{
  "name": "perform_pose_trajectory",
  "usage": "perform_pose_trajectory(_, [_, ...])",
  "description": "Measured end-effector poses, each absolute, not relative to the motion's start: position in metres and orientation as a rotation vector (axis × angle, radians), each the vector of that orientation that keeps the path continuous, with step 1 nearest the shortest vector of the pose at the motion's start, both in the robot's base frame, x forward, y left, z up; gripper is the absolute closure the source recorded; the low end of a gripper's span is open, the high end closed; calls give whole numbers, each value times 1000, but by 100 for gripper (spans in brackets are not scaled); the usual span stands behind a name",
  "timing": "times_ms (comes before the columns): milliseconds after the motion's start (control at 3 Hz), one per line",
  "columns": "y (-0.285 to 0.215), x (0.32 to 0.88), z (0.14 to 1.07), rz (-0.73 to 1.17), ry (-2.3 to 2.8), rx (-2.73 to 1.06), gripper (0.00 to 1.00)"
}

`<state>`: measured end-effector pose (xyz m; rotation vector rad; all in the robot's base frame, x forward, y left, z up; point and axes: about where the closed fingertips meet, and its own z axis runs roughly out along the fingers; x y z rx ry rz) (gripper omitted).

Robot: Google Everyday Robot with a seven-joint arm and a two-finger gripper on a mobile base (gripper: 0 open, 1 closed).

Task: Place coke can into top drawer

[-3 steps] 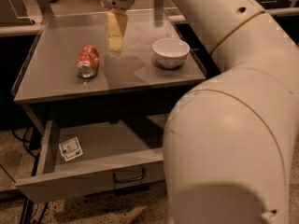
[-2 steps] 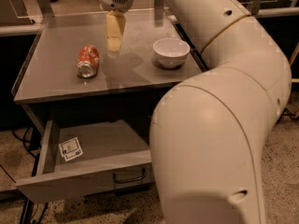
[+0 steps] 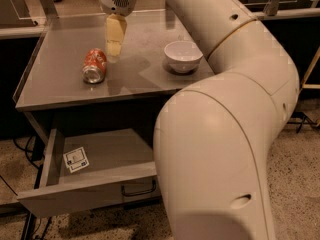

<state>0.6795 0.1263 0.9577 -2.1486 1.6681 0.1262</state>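
Note:
The coke can (image 3: 94,66) lies on its side on the grey tabletop (image 3: 60,79), its silver end toward me. My gripper (image 3: 114,49) hangs over the table just right of the can and slightly behind it, pointing down, apart from the can. The top drawer (image 3: 102,159) is pulled open below the tabletop, with a small white square tag (image 3: 76,159) inside at the left and a dark handle (image 3: 138,189) on its front panel. My arm hides the drawer's right part.
A white round bowl (image 3: 183,55) stands on the table to the right of the gripper. My large white arm (image 3: 225,134) fills the right half of the view. The floor is speckled.
The gripper has come a little lower and closer to the can. The arm has swung further across the right of the view. The can, bowl and drawer have not moved.

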Motion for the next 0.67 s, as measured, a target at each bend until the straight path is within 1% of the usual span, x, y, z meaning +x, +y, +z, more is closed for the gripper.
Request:
perform_pose_trajectory(333, [186, 706, 936, 239, 1598, -2160, 0])
perform_pose_trajectory(667, [192, 711, 935, 235, 1590, -2143, 0])
